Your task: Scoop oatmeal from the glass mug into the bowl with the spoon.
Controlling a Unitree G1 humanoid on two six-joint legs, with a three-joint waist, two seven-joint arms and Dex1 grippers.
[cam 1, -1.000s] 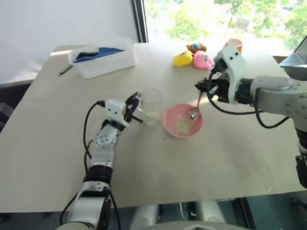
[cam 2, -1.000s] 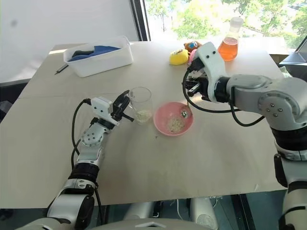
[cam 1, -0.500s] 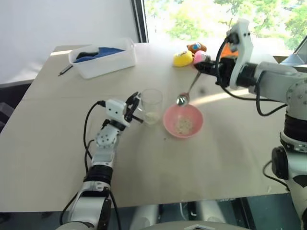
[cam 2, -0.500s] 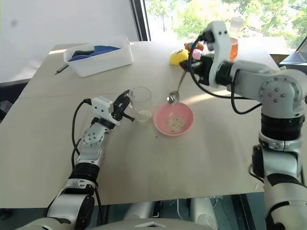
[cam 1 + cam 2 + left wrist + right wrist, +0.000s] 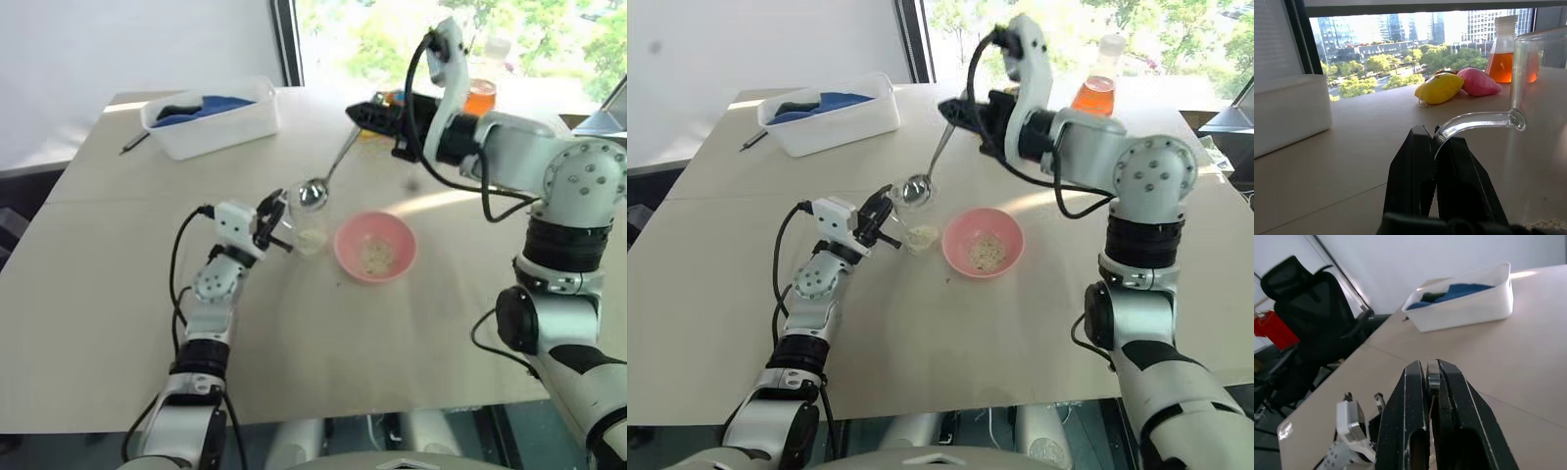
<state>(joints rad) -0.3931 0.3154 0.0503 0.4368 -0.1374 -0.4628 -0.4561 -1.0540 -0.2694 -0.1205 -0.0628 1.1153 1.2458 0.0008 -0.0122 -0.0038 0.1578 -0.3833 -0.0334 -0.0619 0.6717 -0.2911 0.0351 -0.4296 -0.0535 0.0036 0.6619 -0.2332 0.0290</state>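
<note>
The glass mug (image 5: 310,223) stands left of the pink bowl (image 5: 404,233), with a little oatmeal (image 5: 921,235) at its bottom. My left gripper (image 5: 273,211) is shut on the mug's handle (image 5: 1474,121). More oatmeal (image 5: 373,257) lies in the bowl. My right gripper (image 5: 947,106) hangs above the table behind the mug, shut on the handle of the spoon (image 5: 313,192). The spoon slants down and its small bowl is at the mug's mouth. I cannot tell whether it dips inside.
A white tub (image 5: 211,122) with blue contents stands at the back left, with a dark pen (image 5: 133,143) beside it. A flask of orange liquid (image 5: 1095,93) and yellow (image 5: 1440,88) and pink (image 5: 1476,82) toys sit at the back right near the window.
My right gripper has lifted the spoon out of the pink bowl and swung it left to the mug's mouth, rolling the wrist. The left gripper and the mug have stayed put.
</note>
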